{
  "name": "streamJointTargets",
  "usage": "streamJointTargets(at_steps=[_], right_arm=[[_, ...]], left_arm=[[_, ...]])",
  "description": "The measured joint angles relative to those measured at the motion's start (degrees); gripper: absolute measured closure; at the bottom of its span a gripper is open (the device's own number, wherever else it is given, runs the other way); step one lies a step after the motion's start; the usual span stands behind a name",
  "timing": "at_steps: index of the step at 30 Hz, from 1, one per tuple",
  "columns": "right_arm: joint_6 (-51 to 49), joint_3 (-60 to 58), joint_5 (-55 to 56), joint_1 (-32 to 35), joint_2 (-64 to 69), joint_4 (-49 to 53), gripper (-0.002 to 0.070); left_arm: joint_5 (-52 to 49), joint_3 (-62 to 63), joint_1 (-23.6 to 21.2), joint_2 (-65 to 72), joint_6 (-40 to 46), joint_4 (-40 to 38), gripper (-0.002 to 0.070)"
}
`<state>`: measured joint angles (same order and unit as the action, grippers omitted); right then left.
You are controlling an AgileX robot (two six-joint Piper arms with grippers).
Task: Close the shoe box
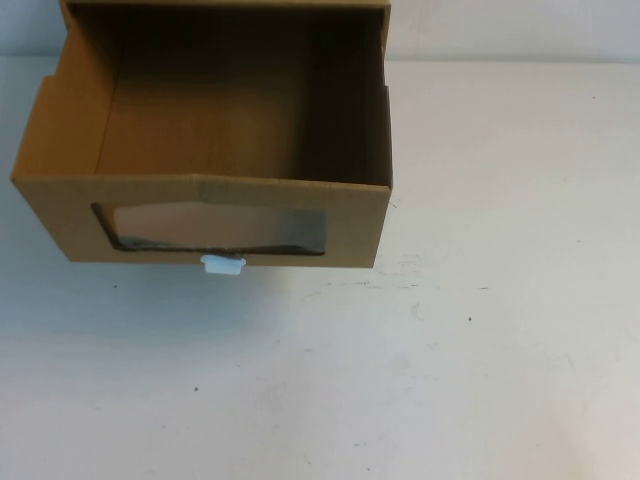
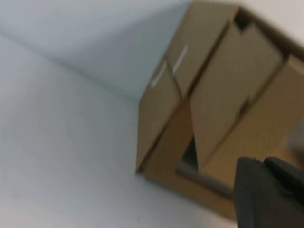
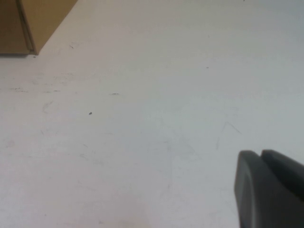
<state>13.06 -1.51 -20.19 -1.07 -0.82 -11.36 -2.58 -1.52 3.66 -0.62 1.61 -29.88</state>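
Hovering beside the open shoe box, left pincer; right pincer over table.

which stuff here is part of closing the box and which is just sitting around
Job:
shoe box, lid standing open
white pull tab below its window
left gripper, beside the box
right gripper, over bare table

Lying about:
only the white table

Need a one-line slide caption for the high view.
Shoe box with its lid open on the white table, pull tab below its window; neither gripper in view.
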Motion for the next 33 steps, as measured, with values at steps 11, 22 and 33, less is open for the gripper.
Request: streamJointTargets(at_steps=[11,22,33], right_arm=[[0.0,0.0,0.0,0.0,0.0,0.0,0.0688],[0.0,0.0,0.0,0.0,0.0,0.0,0.0688],[0.0,0.0,0.0,0.0,0.0,0.0,0.0688]], left_arm=[[-15.2,19.4,0.0,11.6,5.9,-0.7,0.0677],[-40.0,62.6,0.0,56.1,24.4,-2.1,0.0677],[-49.5,100.3,0.0,88.8,28.8,-3.5,0.0677]])
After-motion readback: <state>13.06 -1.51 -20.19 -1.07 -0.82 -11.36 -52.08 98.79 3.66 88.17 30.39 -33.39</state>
